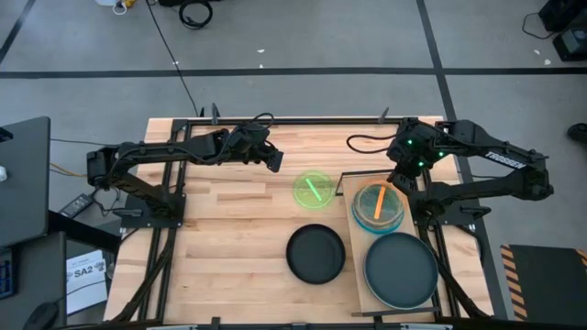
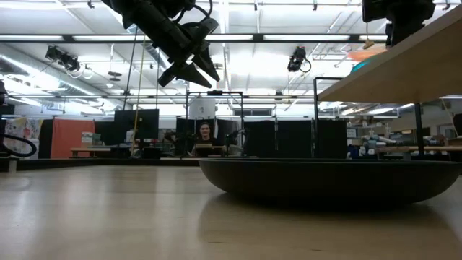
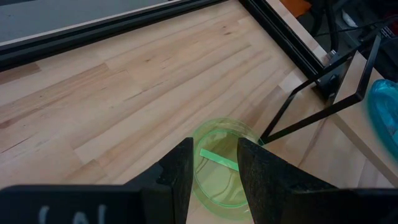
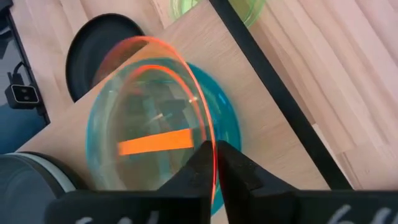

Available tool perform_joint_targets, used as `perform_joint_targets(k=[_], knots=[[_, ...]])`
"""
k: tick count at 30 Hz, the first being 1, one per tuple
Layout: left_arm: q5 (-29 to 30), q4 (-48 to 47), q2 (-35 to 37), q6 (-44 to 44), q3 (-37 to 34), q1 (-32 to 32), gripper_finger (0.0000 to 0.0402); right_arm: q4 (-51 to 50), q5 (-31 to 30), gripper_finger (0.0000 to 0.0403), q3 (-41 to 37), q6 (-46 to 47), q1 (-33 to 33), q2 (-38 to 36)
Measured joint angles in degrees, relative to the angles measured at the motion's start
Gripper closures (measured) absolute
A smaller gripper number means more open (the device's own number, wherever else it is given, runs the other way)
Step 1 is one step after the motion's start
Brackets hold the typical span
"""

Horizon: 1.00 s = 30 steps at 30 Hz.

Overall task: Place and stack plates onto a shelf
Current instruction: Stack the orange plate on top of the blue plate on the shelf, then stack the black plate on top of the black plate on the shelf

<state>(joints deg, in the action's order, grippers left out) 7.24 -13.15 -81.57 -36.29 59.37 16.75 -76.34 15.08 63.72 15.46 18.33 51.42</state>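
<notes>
A translucent orange plate (image 4: 155, 93) tilts over a cyan plate (image 4: 224, 118) at the far end of the shelf (image 1: 359, 275), a light-wood board on black legs at the table's right. My right gripper (image 4: 215, 163) is shut on the orange plate. At the shelf's near end lies a large dark plate with a pale rim (image 1: 401, 270). A lime green plate (image 1: 314, 191) lies flat on the tabletop mid-table. My left gripper (image 3: 214, 177) hangs open above and left of it, touching nothing. A black plate (image 1: 315, 254) rests on the tabletop nearer the front. My right gripper pinches the orange plate's rim (image 4: 211, 146) between its two fingers, at the edge nearest the wrist. The fingers slant steeply down from the table's far right. The held edge is raised and the plate tilts, its opposite side low over the cyan plate; whether that side rests there I cannot tell.
The shelf's black metal leg frame (image 3: 323, 93) stands between the lime plate and the shelf. Black frame rails (image 1: 275, 119) run along the table's far edge. Bare planked tabletop (image 1: 229, 238) spreads left of the black plate. In the low view the black plate (image 2: 325, 180) sits right of centre.
</notes>
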Motion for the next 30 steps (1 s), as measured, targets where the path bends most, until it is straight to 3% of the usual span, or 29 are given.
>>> perform_joint_targets(k=[16, 30], knots=[[0.0, 0.0, 0.0, 0.0, 0.0, 0.0, 0.0271, 0.0, -0.5, 0.0247, 0.0, -0.2, 0.0, 0.4], [0.0, 0.0, 0.0, 0.0, 0.0, -1.3, 0.0271, 0.0, -0.6, 0.0206, 0.0, -0.2, 0.0, 0.4]])
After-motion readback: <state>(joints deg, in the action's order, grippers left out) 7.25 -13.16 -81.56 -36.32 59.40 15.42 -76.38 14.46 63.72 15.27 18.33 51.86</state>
